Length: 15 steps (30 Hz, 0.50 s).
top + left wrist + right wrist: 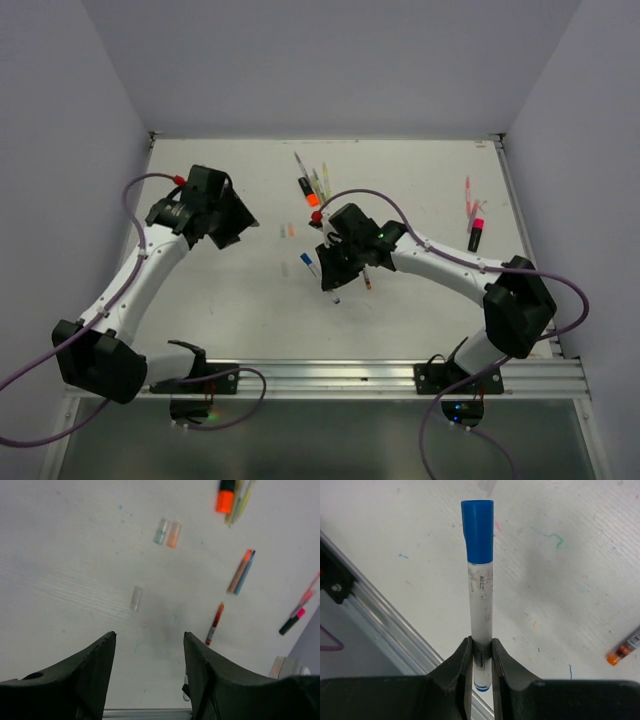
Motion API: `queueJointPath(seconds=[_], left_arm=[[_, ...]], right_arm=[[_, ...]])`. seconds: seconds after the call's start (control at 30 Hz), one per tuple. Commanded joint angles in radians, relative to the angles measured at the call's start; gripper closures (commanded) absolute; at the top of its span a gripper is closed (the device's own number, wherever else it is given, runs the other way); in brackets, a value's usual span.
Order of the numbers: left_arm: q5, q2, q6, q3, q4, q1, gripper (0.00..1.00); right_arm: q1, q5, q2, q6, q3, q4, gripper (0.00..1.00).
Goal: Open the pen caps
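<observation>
My right gripper (481,652) is shut on the lower end of a white pen (481,600), held above the table. The pen's blue cap (477,530) sits on the far end, pointing away from the fingers. From above, that gripper (340,262) is at the table's middle and the blue cap (307,260) sticks out to its left. My left gripper (150,640) is open over bare table with nothing between its fingers; from above it (240,225) is left of centre. Three loose caps lie ahead of it: a bluish clear one (161,531), an orange one (174,534) and a clear one (136,598).
An orange highlighter (225,497) lies with thin pens at the back centre (313,195). An orange and a blue pen (241,572) lie side by side, with a red pen (215,624) nearer. A pink-capped black highlighter (477,232) and pink pens lie at the right. A metal rail (330,375) borders the near edge.
</observation>
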Motion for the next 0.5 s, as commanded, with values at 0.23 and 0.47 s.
queueJointPath(seconds=[0.23, 0.47], left_arm=[[0.464, 0.140, 0.190, -0.075, 0.388, -0.145, 0.37], [0.443, 0.138, 0.184, -0.091, 0.394, -0.172, 0.34]], right_arm=[[-0.038, -0.300, -0.016, 0.064, 0.072, 0.028, 1.00], [-0.064, -0.304, -0.029, 0.127, 0.079, 0.070, 1.00]])
